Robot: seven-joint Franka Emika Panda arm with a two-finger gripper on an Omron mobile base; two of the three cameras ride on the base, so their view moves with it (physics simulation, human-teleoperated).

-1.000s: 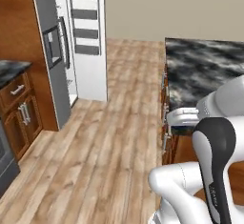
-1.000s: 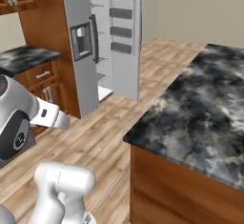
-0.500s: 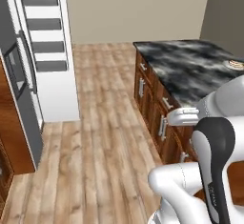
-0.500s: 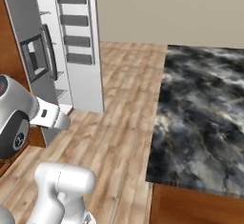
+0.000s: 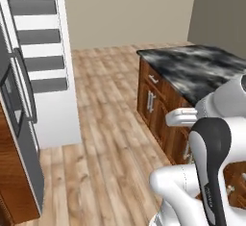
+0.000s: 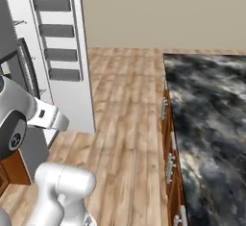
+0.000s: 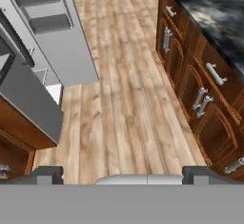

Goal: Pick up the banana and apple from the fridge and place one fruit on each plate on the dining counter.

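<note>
Standing wide and empty, the tool (image 7: 122, 173) is held over bare wooden floor (image 7: 124, 108), between the fridge (image 7: 28, 82) with its door open and the marble-topped dining desk (image 7: 214, 1).

Place: you're looking at a home kitchen, computer-rendered.
Fridge: the fridge (image 5: 21, 124) stands tall at your left, brushed grey outside with a dark vertical handle; its open door (image 6: 62, 52) shows a white inner face with grey shelf bars.
Island: the dining counter (image 6: 211, 124) runs along your right, with a swirled black-and-grey marble top on a reddish-brown wooden base.
Cabinet fronts: under the counter's near edge you see arched wooden doors and drawers with metal handles (image 7: 204, 101).
Floor: light wood planks (image 5: 105, 124) fill the aisle between fridge and counter.
Walls: plain beige wall (image 5: 129, 8) closes the far end.
</note>
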